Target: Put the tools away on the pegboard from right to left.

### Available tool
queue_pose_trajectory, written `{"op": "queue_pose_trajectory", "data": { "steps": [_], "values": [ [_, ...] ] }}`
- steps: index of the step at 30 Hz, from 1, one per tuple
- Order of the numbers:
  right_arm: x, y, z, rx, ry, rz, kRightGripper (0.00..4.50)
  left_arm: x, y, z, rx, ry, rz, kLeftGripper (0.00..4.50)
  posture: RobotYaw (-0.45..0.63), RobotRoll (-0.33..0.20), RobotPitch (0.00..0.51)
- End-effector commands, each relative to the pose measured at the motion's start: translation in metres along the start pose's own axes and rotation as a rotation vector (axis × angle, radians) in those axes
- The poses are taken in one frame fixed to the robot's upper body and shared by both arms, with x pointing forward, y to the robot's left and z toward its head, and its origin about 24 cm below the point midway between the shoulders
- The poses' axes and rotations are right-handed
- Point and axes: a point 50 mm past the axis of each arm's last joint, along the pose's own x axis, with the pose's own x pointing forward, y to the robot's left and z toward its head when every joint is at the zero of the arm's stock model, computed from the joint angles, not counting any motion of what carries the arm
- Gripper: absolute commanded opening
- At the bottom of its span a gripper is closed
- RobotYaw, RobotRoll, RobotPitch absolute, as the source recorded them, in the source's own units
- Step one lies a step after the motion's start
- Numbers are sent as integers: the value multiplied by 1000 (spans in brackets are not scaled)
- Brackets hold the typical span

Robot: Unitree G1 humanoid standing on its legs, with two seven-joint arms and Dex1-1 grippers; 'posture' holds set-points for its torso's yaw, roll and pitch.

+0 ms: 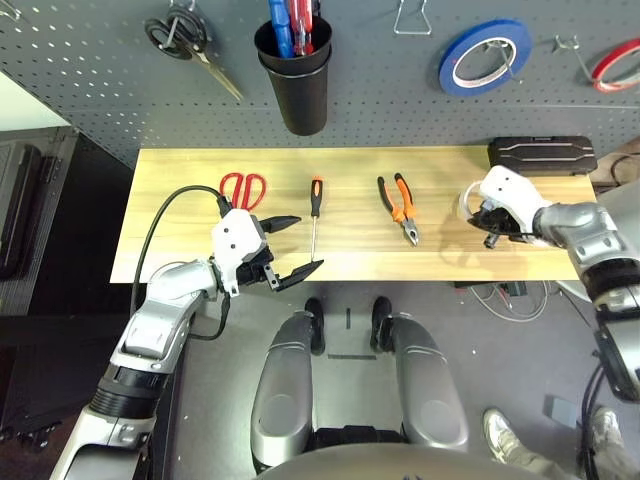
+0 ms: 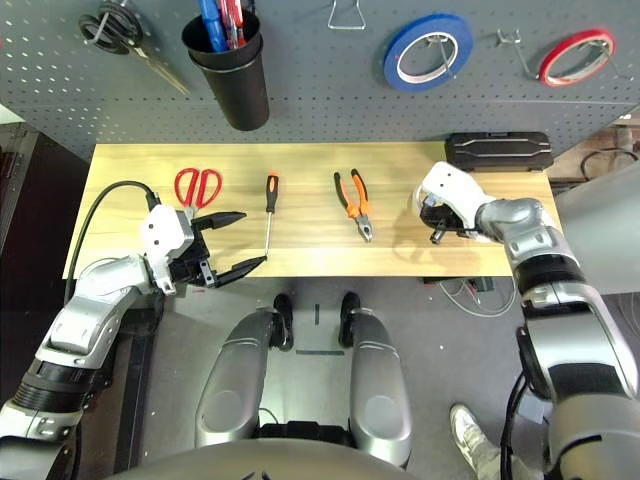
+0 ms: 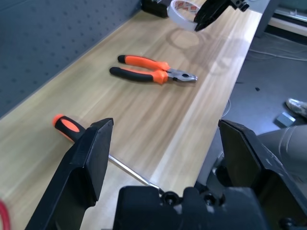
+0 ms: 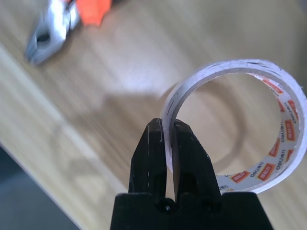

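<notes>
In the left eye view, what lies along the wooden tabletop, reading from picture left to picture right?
Red-handled scissors, slim screwdriver, orange-and-black pliers, off-white tape roll pinched in the right hand, black case.

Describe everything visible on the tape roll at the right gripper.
The tape roll is an off-white ring, narrow in width, with a pale, slightly ragged edge. Its inner core looks like printed cardboard: white, with repeated red-orange blocks and dark "deli" lettering. The hole is open, with wood grain visible through it. The right gripper is shut on one side of the ring wall, one finger inside the hole and one outside. The roll is tilted and looks lifted off the wooden table, casting a ring-shaped shadow there.
</notes>
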Motion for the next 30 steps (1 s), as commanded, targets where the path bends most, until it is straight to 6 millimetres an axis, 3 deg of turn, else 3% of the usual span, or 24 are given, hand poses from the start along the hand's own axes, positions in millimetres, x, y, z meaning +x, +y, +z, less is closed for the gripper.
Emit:
{"op": "queue_pose_trajectory", "data": {
  "steps": [1,7,14,22,30],
  "values": [
    [-22,10,6,73,-103,-115,29,-3,-4,4,-4,-36,-16,4500,44,0,344],
    [-49,31,13,91,-291,-335,29,-3,-4,27,11,-175,-2,4500,24,0,305],
    [-71,35,20,-29,-449,-475,29,-2,-12,44,39,-246,-16,4500,20,0,281],
    [-89,3,40,-152,-614,-657,29,1,-5,69,43,-320,-2,4500,18,0,259],
    [-77,-22,56,-205,-611,-647,29,4,1,75,40,-330,5,4500,26,0,244]
  ]
}}
